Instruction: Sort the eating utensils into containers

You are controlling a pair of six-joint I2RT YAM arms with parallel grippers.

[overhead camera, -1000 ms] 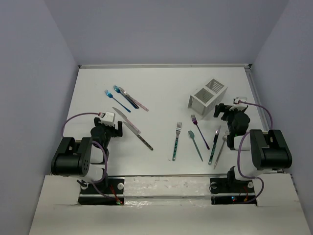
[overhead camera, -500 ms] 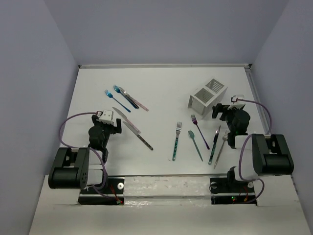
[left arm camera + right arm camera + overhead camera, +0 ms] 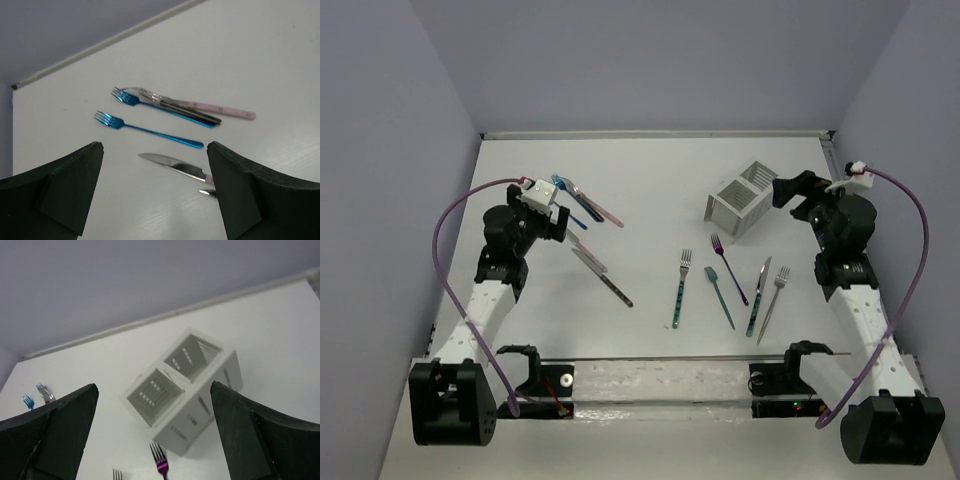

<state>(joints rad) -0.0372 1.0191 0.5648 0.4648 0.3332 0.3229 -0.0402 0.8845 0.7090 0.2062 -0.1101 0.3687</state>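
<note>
Since a second ago both arms have unfolded from their tucked pose by the bases and lifted their grippers higher above the table (image 3: pixel 660 170), that's the big change. Nothing else budged.

Caddy (image 3: pixel 730 213) sits at 2 o'clock like before, and both compartments look empty from the right wrist view. Right gripper (image 3: pixel 154 405) now hangs just short of it, jaws spread wide with nothing in them. Left gripper (image 3: pixel 154 170) went up to 10 o'clock, also spread wide and empty. It's looking down on the utensils (image 3: pixel 582 205) there: a blue fork (image 3: pixel 145 129), a second blue fork (image 3: pixel 125 97) lying against a pink-handled piece (image 3: pixel 220 108), and a knife (image 3: pixel 172 166) nearest the fingers. Another bunch (image 3: pixel 720 295) of five lies at 5 o'clock, untouched.

So sorting hasn't actually started. My guess is the right goes for the silver fork at the right first while the left waits raised.
</note>
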